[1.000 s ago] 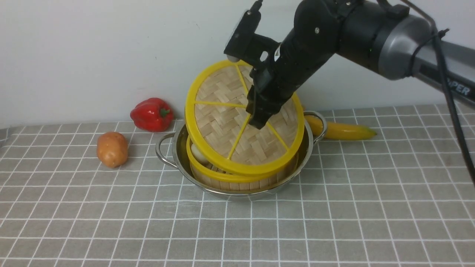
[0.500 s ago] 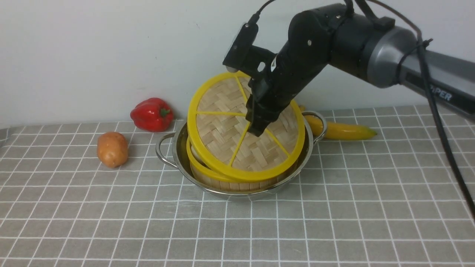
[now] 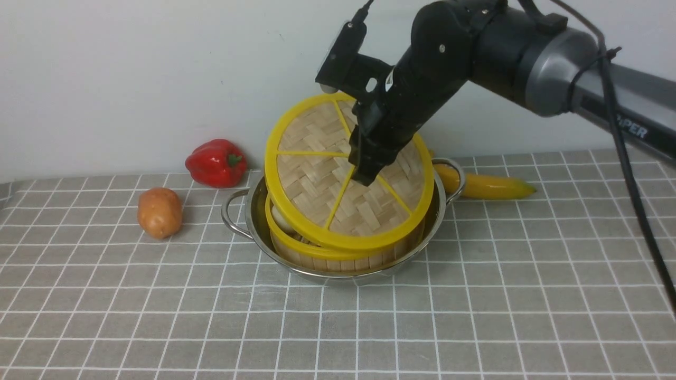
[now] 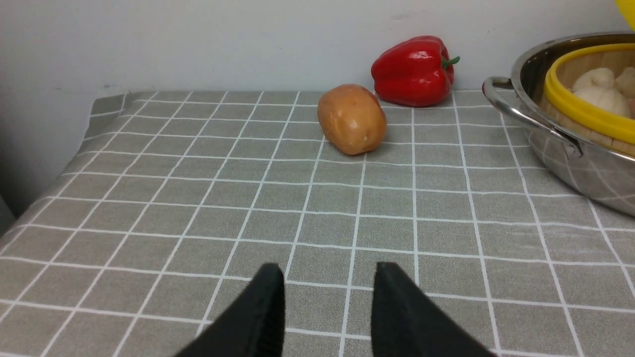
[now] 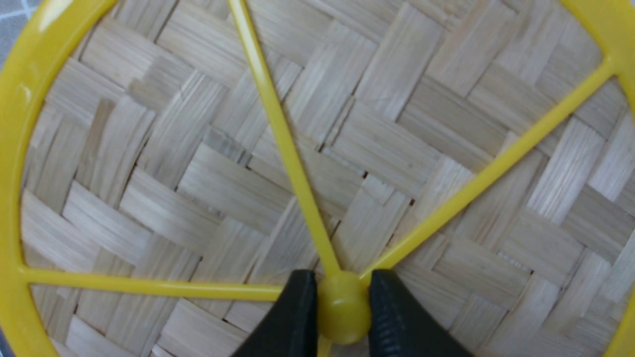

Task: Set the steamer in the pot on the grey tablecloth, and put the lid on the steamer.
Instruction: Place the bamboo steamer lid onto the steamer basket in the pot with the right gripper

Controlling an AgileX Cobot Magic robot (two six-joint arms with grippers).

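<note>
Only close-up, right claw (image 5: 342, 278) pinching lid (image 5: 208, 183) knob (image 5: 343, 313)

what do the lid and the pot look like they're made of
The lid: pale woven strips, matte, likely bamboo, going by the herringbone weave and grain; rim, spokes and knob look like glossy yellow plastic, with highlights. The pot: probably polished stainless steel, since its wall mirrors the grid of the grey tablecloth.

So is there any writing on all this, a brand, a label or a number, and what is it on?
"PER": white letters on the grey section of the right arm; the start of the word is hidden.
A small white sticker near that arm's wrist: too small to read.
Nothing else in any view bears readable writing.
</note>
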